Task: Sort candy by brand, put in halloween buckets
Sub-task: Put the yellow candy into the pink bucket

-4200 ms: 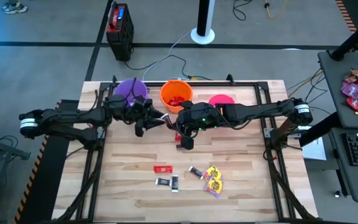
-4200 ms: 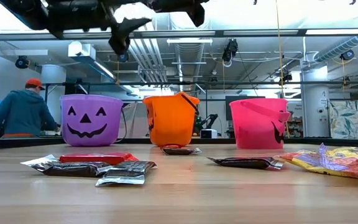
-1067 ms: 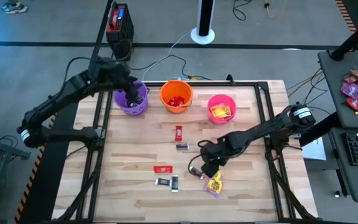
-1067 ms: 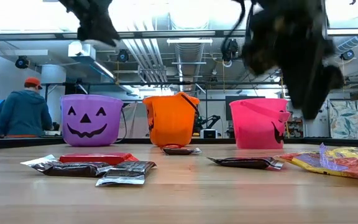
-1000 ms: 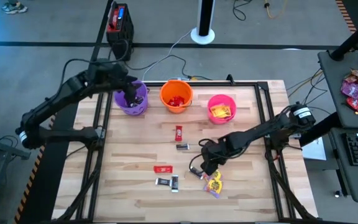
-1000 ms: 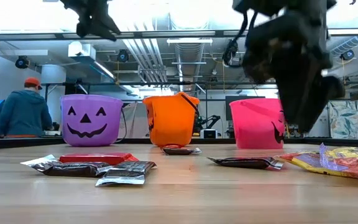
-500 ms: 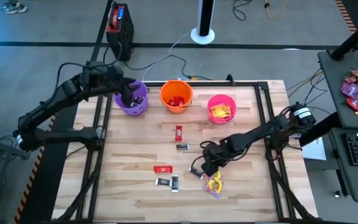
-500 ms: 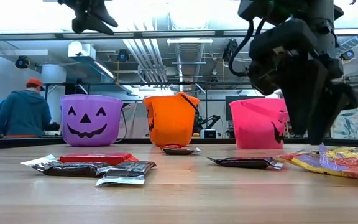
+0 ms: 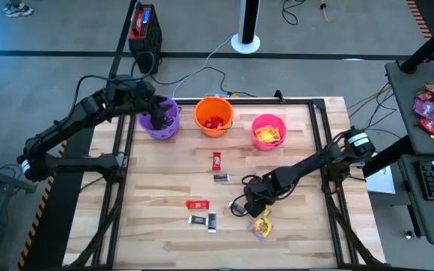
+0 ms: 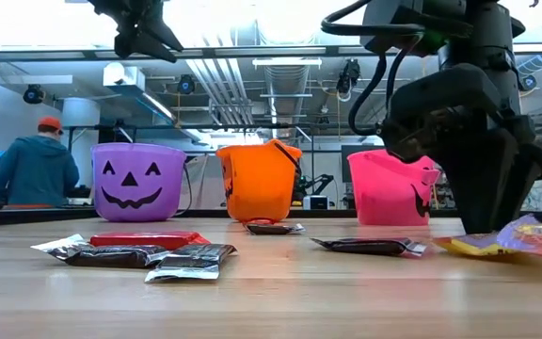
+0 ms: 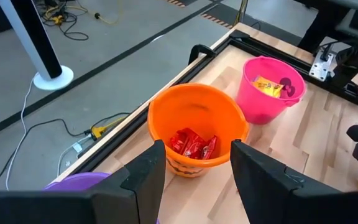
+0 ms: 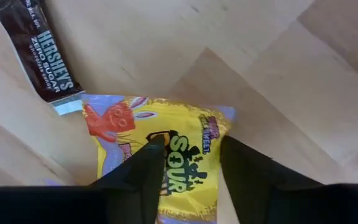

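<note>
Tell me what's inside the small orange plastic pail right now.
The orange plastic pail holds a few red-wrapped candy pieces piled on its floor; the high view shows the same red. Anything beneath that pile is covered, and the near inner wall is hidden by the rim.
</note>
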`<move>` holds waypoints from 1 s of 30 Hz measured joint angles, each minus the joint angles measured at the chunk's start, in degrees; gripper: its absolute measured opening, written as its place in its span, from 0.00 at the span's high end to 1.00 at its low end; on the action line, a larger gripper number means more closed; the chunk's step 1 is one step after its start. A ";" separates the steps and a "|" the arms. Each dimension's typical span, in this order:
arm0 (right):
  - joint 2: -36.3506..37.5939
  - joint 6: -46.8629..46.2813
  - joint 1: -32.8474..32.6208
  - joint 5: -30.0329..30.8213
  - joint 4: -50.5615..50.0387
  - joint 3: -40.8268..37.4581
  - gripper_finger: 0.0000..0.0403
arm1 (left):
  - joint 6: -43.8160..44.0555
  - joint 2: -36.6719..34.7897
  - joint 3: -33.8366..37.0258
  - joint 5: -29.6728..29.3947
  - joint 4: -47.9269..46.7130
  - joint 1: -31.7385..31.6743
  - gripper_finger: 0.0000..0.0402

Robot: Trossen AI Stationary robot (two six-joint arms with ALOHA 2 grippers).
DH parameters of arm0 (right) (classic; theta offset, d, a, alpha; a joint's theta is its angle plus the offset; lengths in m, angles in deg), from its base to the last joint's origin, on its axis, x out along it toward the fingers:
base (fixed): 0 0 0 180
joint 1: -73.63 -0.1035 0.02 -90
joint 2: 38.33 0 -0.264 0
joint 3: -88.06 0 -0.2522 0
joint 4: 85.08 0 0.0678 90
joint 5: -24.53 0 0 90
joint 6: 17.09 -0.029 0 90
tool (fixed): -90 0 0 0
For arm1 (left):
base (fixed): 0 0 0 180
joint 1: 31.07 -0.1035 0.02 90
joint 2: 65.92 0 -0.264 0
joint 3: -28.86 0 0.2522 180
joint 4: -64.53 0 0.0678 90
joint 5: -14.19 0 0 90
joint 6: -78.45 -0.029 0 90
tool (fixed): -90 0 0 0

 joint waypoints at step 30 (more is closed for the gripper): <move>17.40 19.26 25.56 36.29 -32.63 26.69 0.97 | 0.57 2.41 0.00 0.08 0.31 0.09 0.59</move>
